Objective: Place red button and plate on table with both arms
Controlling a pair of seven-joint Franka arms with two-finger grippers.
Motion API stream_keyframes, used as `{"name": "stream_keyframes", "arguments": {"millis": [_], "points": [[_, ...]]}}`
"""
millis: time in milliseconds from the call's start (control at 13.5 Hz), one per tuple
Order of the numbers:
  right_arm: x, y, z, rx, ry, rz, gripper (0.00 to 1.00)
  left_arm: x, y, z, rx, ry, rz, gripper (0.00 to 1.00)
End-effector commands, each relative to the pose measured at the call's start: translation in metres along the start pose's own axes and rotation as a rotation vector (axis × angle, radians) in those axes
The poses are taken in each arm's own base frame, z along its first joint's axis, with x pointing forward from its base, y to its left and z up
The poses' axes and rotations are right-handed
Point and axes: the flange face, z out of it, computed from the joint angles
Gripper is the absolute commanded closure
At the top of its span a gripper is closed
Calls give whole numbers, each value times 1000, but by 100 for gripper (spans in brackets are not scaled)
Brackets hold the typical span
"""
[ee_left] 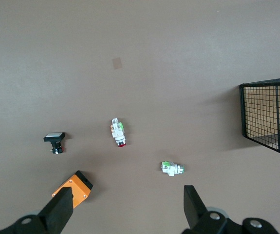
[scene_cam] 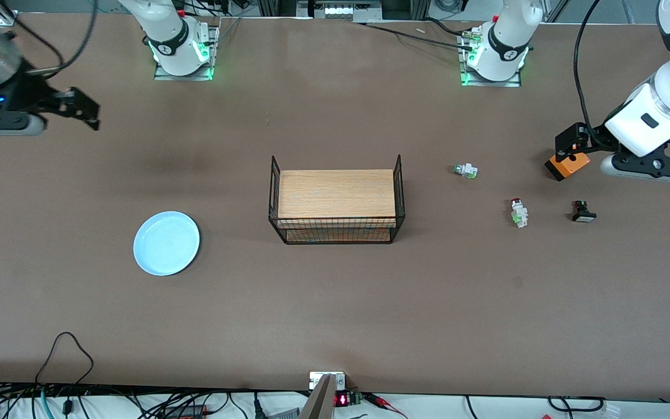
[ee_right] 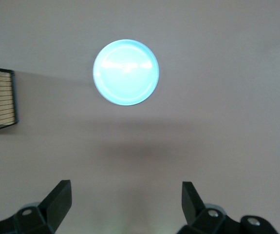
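So both arms are up high and empty here. The left gripper (scene_cam: 567, 148) sits at the right edge of the front view, jaws spread wide with nothing in them, roughly over an orange block (scene_cam: 567, 164). The right gripper (scene_cam: 82, 110) is in the upper left of that frame, also wide open and holding nothing.

The red button (scene_cam: 519, 212) lies on its side on the table (scene_cam: 335, 302), right of centre. The plate (scene_cam: 166, 242) sits flat, lower left of the wire rack (scene_cam: 337, 201).

The likely trouble is a mix-up. The green-ended button (scene_cam: 466, 170) and the black button (scene_cam: 583, 212) both lie near the red one, so a slightly off descent could grab the wrong piece or knock one away. The plate looks shallow and glossy, so pinching its rim could easily slip or tip it.
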Motion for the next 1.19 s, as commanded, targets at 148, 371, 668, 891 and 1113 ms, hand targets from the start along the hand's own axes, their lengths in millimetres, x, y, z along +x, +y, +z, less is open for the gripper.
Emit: {"name": "stream_keyframes", "arguments": {"millis": [148,371,668,891,1113], "points": [[1,42,7,16,-3,4,0,6,-5,-1,28,-11,19,0],[-8,50,14,35,-81,22,0,6,-6,-1,26,-10,19,0],[-10,45,20,35,-143,22,0,6,-6,-1,23,-10,20,0],[4,42,14,28,-123,22,0,6,-8,-1,21,-11,16,0],[11,47,12,28,-94,39,0,6,-8,0,23,-13,16,0]]}}
